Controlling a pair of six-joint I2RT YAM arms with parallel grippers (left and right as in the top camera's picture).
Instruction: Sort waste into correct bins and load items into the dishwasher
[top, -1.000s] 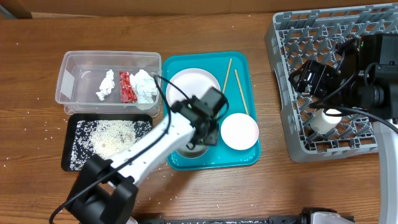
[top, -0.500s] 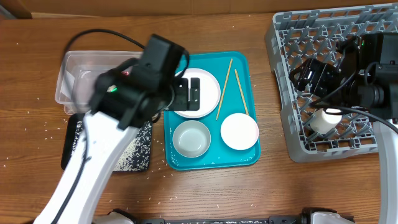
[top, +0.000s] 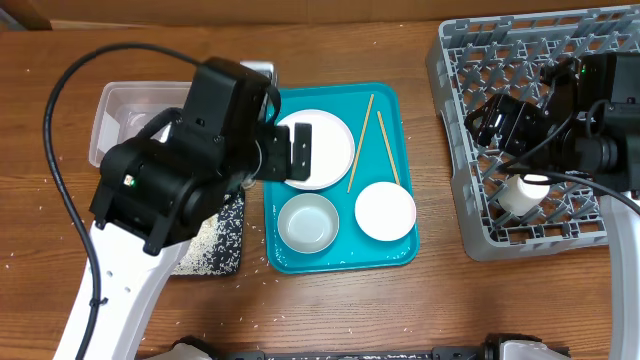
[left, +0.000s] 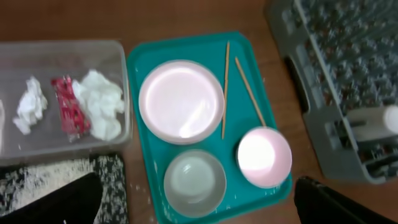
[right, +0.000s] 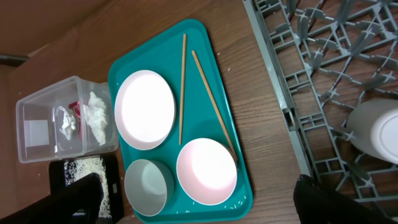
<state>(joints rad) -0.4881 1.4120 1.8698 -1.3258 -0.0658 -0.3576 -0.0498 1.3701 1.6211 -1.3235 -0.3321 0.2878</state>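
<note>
On the teal tray (top: 400, 250) lie a white plate (top: 328, 135), two chopsticks (top: 372, 135), a grey-green bowl (top: 308, 222) and a white-pinkish bowl (top: 385, 211). My left gripper (top: 298, 150) is open and empty, raised high over the plate's left edge; the left wrist view (left: 193, 202) looks down on the tray. The clear tub (left: 118, 74) holds the red wrapper (left: 68, 115) and tissue wads (left: 99, 112). Rice (left: 56, 180) lies on the black tray (top: 215, 245). My right gripper (top: 492, 125) is open and empty over the grey dish rack (top: 480, 240).
A white cup-like object (top: 525, 192) stands in the rack near its front left; it also shows in the right wrist view (right: 376, 127). My left arm hides most of the tub and the black tray from overhead. Stray rice grains dot the teal tray and table.
My left arm has lifted away from the grey-green bowl and swung up and left over the plate's left edge. The bowl now shows empty. The right arm has not moved.
</note>
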